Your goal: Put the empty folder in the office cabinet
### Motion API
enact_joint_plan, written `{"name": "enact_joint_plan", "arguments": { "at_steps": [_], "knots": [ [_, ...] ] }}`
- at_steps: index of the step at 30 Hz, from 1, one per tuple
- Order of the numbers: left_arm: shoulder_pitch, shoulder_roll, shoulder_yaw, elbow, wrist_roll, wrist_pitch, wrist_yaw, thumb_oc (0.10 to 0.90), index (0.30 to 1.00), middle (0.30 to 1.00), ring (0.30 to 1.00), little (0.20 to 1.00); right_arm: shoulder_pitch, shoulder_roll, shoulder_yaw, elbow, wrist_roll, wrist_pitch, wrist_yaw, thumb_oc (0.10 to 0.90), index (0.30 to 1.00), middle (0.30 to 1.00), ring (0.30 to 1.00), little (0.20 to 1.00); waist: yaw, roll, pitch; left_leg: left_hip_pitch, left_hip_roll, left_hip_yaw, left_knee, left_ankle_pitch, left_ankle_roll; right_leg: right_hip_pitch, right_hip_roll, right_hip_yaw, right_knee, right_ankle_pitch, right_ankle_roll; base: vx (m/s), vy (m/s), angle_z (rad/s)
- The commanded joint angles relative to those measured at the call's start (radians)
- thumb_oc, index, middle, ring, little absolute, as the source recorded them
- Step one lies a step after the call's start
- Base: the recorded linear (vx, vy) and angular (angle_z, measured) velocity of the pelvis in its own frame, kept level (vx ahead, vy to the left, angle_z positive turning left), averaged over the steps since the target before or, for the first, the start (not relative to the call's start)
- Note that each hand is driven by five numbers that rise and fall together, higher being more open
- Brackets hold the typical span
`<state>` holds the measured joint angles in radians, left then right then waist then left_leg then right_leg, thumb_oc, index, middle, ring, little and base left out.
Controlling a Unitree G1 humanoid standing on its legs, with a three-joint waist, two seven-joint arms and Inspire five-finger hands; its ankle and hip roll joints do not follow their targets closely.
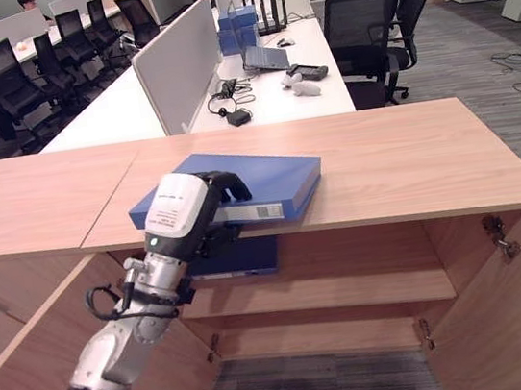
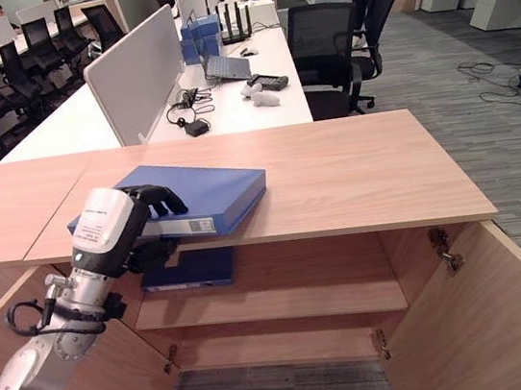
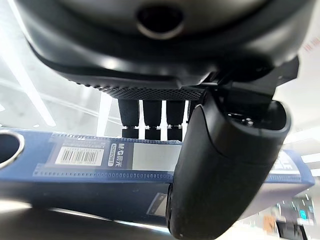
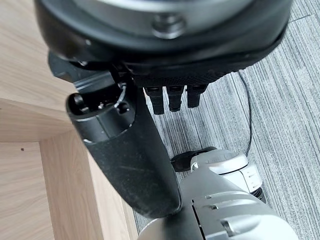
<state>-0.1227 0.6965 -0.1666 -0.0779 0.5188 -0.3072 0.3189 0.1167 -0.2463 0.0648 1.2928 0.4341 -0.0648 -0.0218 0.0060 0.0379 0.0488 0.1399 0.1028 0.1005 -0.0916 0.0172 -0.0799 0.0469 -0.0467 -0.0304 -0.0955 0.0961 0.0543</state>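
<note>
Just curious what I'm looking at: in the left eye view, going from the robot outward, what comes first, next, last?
Left hand → blue folder on the cabinet top → white desk → black chair.

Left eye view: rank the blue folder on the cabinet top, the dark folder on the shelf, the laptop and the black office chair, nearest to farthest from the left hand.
1. Blue folder, gripped by the left hand.
2. Dark folder, on the shelf just below.
3. Laptop, on the desk behind.
4. Black office chair, farther right; close to the laptop's distance.

An open-plan office: rows of white desks [image 1: 255, 84] with grey dividers [image 1: 179, 66], black swivel chairs [image 1: 365, 40], a laptop [image 1: 265, 57], grey carpet [image 1: 474, 58], people seated at far desks, and a wooden cabinet [image 1: 335, 170] up front.
</note>
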Motion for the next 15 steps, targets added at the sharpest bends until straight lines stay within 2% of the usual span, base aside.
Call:
{"name": "enact_joint_plan", "arguments": {
  "at_steps": [1,6,7,8,9,15],
  "knots": [
    [-0.081,-0.022,0.084,-0.097,-0.273,-0.030,-0.024,0.400,0.300,0.300,0.300,0.300,-0.065,-0.018,-0.001,0.012,0.006,-0.012,-0.005,0.800,0.900,0.900,0.900,0.900,0.000,-0.037,0.022,0.028,0.042,0.006,0.004,-0.027,-0.069,0.119,-0.068,0.002,0.008,-0.152,0.089,0.00,0.000,0.00],
    [-0.045,-0.129,0.118,-0.196,-0.656,-0.065,-0.168,0.400,0.300,0.300,0.300,0.300,-0.086,-0.032,0.003,-0.010,-0.018,0.000,0.001,0.800,0.900,0.900,0.900,0.900,0.010,-0.037,0.029,0.021,0.040,0.014,0.004,-0.027,-0.064,0.108,-0.072,0.011,0.008,-0.141,0.089,-0.04,0.004,0.00],
    [-0.049,-0.148,0.113,-0.207,-0.724,-0.062,-0.202,0.400,0.300,0.300,0.300,0.300,-0.088,-0.035,0.007,-0.010,-0.023,0.000,0.002,0.800,0.900,0.900,0.900,0.900,0.010,-0.035,0.030,0.021,0.040,0.015,0.004,-0.027,-0.064,0.108,-0.073,0.013,0.008,-0.141,0.088,0.00,0.000,0.00],
    [-0.060,-0.182,0.097,-0.235,-0.851,-0.047,-0.259,0.400,0.300,0.300,0.300,0.300,-0.096,-0.035,0.016,-0.014,-0.031,0.005,0.009,0.800,0.900,0.900,0.900,0.900,0.010,-0.033,0.030,0.022,0.040,0.016,0.004,-0.027,-0.063,0.109,-0.074,0.012,0.008,-0.140,0.085,-0.02,0.014,-0.05],
    [-0.059,-0.182,0.098,-0.236,-0.853,-0.046,-0.261,0.400,0.300,0.300,0.300,0.300,-0.096,-0.036,0.016,-0.015,-0.031,0.005,0.009,0.800,0.900,0.900,0.900,0.900,0.010,-0.033,0.031,0.023,0.040,0.017,0.004,-0.027,-0.063,0.110,-0.074,0.012,0.008,-0.140,0.085,-0.01,0.011,-0.04],
    [-0.157,-0.240,0.013,-0.282,-1.106,-0.022,-0.334,0.400,0.300,0.300,0.300,0.300,-0.129,-0.038,0.041,-0.015,-0.031,0.011,0.016,0.800,0.900,0.900,0.900,0.900,0.003,-0.024,0.032,0.028,0.039,0.012,0.004,-0.030,-0.059,0.119,-0.075,0.010,0.008,-0.141,0.083,0.00,0.001,-0.01]
  ]
}}
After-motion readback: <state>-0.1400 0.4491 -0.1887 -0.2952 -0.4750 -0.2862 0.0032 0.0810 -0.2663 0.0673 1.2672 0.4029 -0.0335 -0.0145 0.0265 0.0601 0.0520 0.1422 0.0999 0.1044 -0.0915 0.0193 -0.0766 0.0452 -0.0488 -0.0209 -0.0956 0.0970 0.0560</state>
